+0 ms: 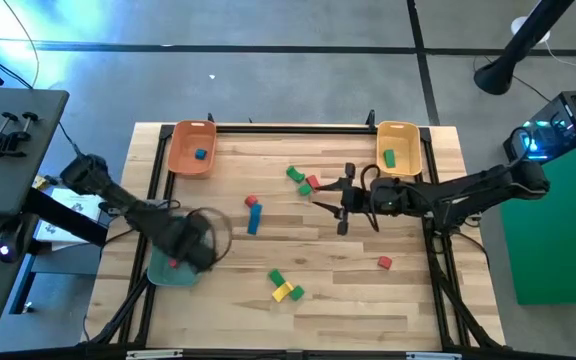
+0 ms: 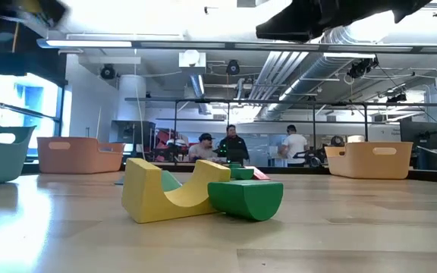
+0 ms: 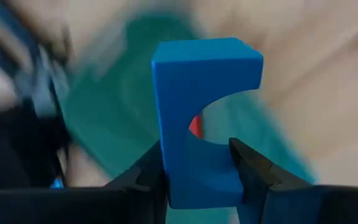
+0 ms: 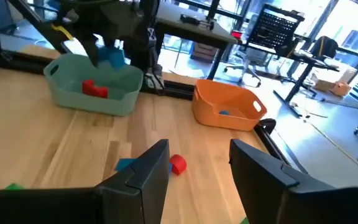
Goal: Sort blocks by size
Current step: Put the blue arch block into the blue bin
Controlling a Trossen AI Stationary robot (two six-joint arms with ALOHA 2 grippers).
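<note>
**Blue block over the green tray: a drop is next**

Blue and notched on one side, the block point(image 3: 205, 118) you are carrying sits clamped between the left gripper's point(image 3: 197, 177) fingers, held upright with its cut-out facing sideways. Below it lies the green tray point(image 4: 92, 93), which already holds a red block point(image 4: 95, 89). From the right wrist view the blue block hangs just above the tray's rim, so you are at the placing step for this piece, as I read it.

What the next move calls for, I judge, is simple: bring the block inside the tray walls, then part the fingers and let it settle beside the red one (the left wrist view is smeared, so wait for the arm to steady before you release).

Your right gripper point(image 1: 340, 205) hovers over the middle of the table point(image 1: 408, 300) with its fingers apart and nothing between them. Loose pieces lie near it: a small red block point(image 4: 178, 163) just ahead, and a red and green cluster point(image 1: 303, 180) close by in the high view. One of those looks like its next pick.

Further out, the orange tray point(image 1: 190, 150) holds one blue piece and the yellow tray point(image 1: 398, 148) one green piece. A yellow arch point(image 2: 161, 199) and a green block point(image 2: 245, 199) touch each other near the table's front edge, unsorted.
</note>
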